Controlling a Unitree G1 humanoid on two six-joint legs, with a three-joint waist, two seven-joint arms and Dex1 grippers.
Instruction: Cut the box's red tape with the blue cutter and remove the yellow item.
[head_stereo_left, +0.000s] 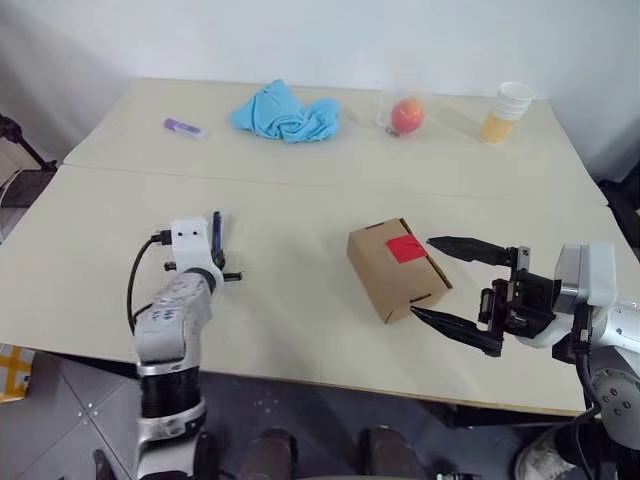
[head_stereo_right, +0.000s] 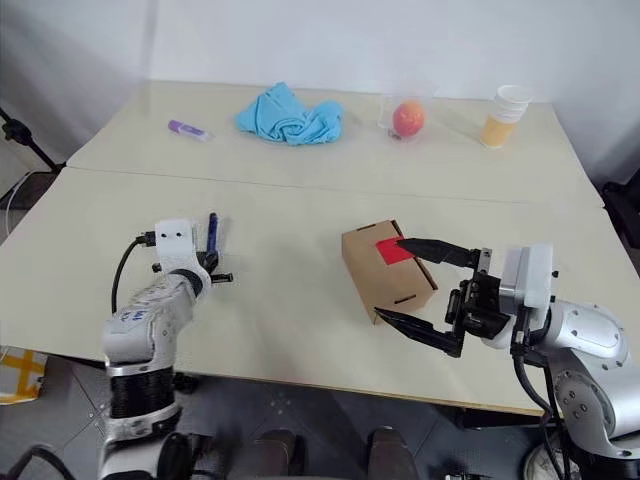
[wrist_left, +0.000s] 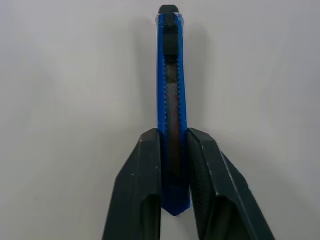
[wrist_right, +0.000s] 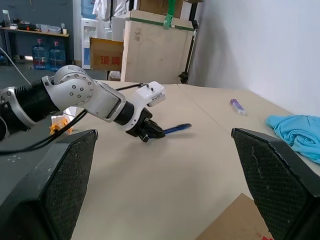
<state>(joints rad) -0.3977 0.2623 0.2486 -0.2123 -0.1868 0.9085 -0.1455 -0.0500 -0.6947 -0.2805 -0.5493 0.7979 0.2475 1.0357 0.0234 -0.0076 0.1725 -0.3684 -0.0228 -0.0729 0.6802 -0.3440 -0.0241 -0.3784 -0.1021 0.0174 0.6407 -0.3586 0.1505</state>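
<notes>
Pinching blue cutter (wrist_left: 171, 100), left claw (wrist_left: 173, 165)

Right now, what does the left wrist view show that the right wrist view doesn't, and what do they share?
Left wrist view alone: the blue cutter's ridged slider close up, pinched between the left gripper's two fingers over bare tabletop.

Right wrist view alone: the whole left arm, the purple stick, the blue cloth, a corner of the box with its red tape, stacked cartons and water bottles behind, and the right gripper's wide-open fingers.

Both: the cutter held in the left gripper, above the table.
</notes>
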